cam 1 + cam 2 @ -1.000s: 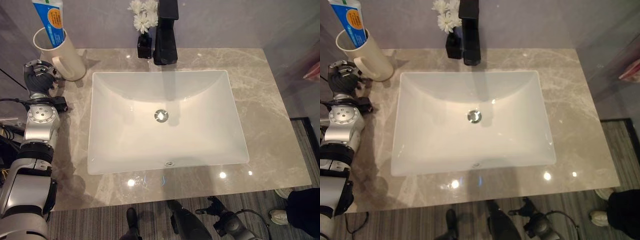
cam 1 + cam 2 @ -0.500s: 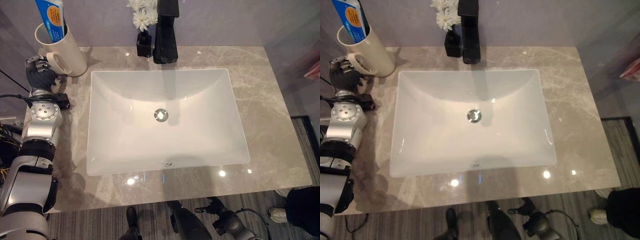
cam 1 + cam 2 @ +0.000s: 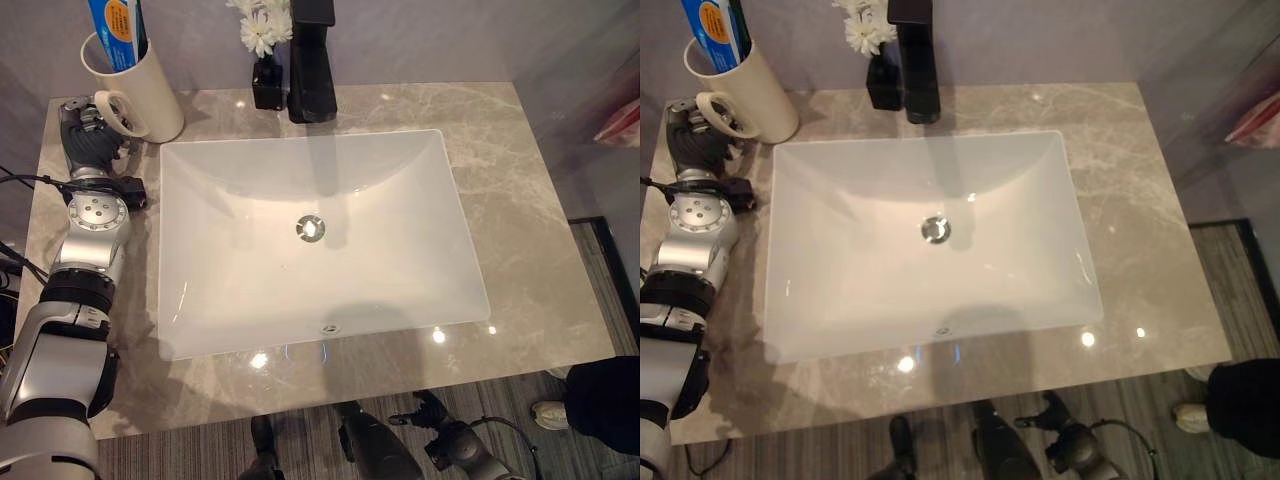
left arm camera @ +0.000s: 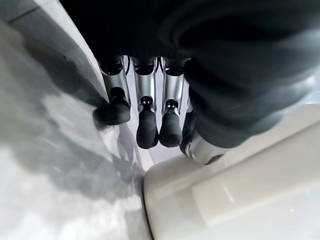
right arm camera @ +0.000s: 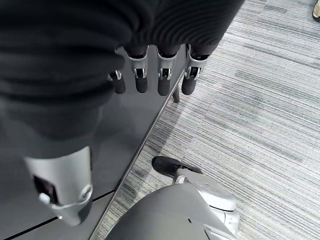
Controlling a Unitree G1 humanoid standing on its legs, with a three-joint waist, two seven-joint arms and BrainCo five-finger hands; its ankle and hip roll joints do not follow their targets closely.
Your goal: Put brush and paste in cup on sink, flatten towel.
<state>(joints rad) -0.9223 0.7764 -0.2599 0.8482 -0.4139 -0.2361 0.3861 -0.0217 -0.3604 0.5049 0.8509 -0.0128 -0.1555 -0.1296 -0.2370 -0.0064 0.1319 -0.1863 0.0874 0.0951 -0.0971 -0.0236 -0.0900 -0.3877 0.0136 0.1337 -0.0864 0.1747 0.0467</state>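
Toothpaste tube (image 3: 117,28) stands upright in the cream cup (image 3: 150,92), a dark handle beside it in the same cup that we can't identify for sure. We see the cup on the marble counter (image 3: 540,240) at its back corner, just ahead of and touching our left hand (image 3: 85,135). The cup's loop handle (image 3: 112,112) faces that hand and sits right against its fingers; in the left wrist view the fingers (image 4: 147,127) are curled nearly shut, dark tips at the counter beside the cup's base (image 4: 230,200), thumb against the cup wall, yet we read the hand as not closed round anything. Beyond the hand toward the counter's middle lies the white rectangular sink basin (image 3: 200,300) with its round drain (image 3: 310,227). Behind the basin, well away from the hand, stand the black faucet (image 3: 311,60) and a small dark vase of white flowers (image 3: 262,50). Our right hand (image 5: 150,75) hangs low over grey striped carpet (image 5: 260,125), fingers straight and holding nothing. A person's dark clothing and shoe (image 3: 552,410) show at the far corner of the floor.
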